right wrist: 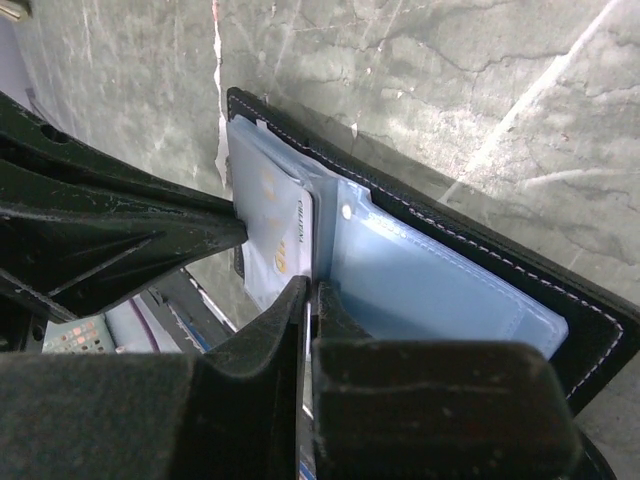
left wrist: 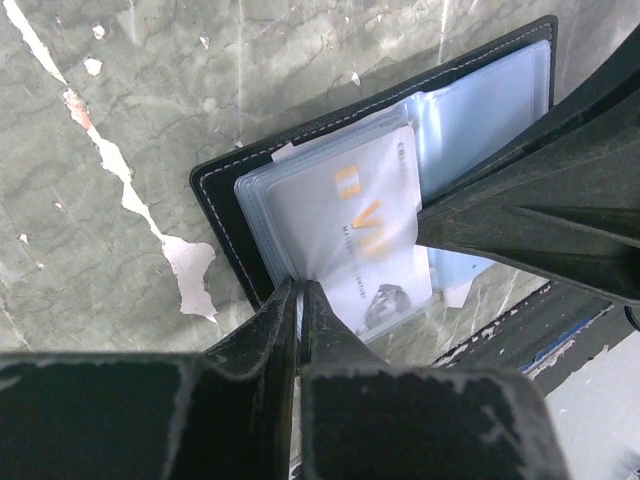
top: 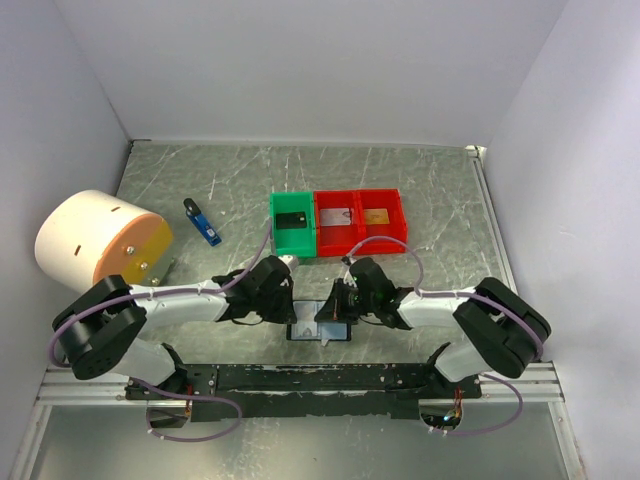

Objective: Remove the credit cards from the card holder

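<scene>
The black card holder (top: pixel 320 331) lies open near the table's front edge, between both grippers. Its pale blue sleeves (right wrist: pixel 430 285) are fanned out over the black leather (left wrist: pixel 225 200). A silvery credit card (left wrist: pixel 345 225) with gold lettering sits half in a sleeve. My left gripper (left wrist: pixel 300 290) is shut on the lower corner of the sleeve stack. My right gripper (right wrist: pixel 312 288) is shut on the card's (right wrist: pixel 272 225) edge, next to the sleeve fold. A black card (top: pixel 291 220), a silvery one (top: pixel 338 215) and an orange-gold one (top: pixel 377 216) lie in the bins.
A green bin (top: pixel 293 245) and two red bins (top: pixel 360 238) stand in a row behind the holder. A blue and black stick (top: pixel 203 222) lies to their left. A big white cylinder (top: pixel 95 240) stands at the left wall. The arms' base rail (top: pixel 320 380) runs along the front.
</scene>
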